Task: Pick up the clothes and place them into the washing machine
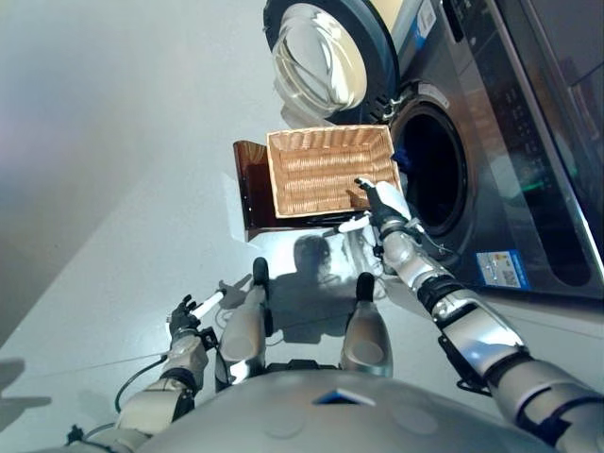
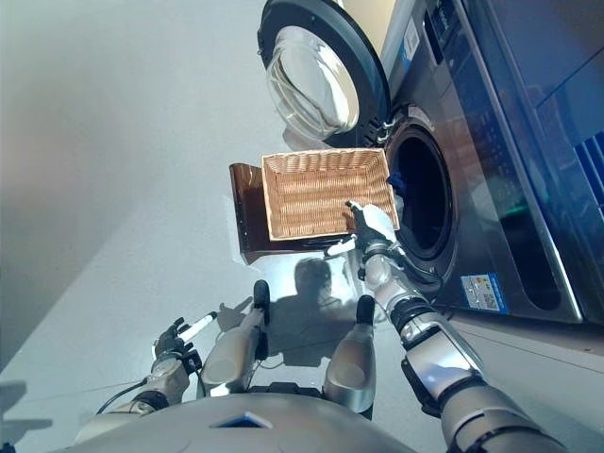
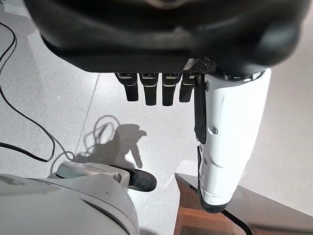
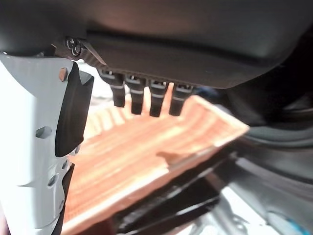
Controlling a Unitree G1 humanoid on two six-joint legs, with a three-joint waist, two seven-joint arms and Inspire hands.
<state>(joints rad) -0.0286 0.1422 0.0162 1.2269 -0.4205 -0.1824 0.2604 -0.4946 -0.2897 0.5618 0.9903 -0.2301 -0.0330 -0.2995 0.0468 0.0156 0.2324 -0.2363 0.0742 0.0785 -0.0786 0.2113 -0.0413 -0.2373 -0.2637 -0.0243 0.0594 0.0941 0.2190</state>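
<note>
The woven basket [image 1: 330, 133] rests on a brown stool [image 1: 247, 193] in front of the washing machine [image 1: 514, 142], and I see no clothes in it. The machine's round door [image 1: 321, 57] is swung open, and the drum opening [image 1: 436, 175] is dark. A small bit of blue cloth [image 1: 403, 159] shows at the drum's rim. My right hand [image 1: 382, 203] hovers over the basket's corner nearest the drum, open and holding nothing; in its wrist view the basket [image 4: 146, 152] lies just past the fingers. My left hand [image 1: 186, 317] hangs low at my left side, open and empty.
Pale grey floor [image 1: 113, 189] stretches to the left of the stool. The open door juts out beyond the basket's far side. A corner of the stool [image 3: 205, 220] shows under my left hand's thumb [image 3: 230, 137].
</note>
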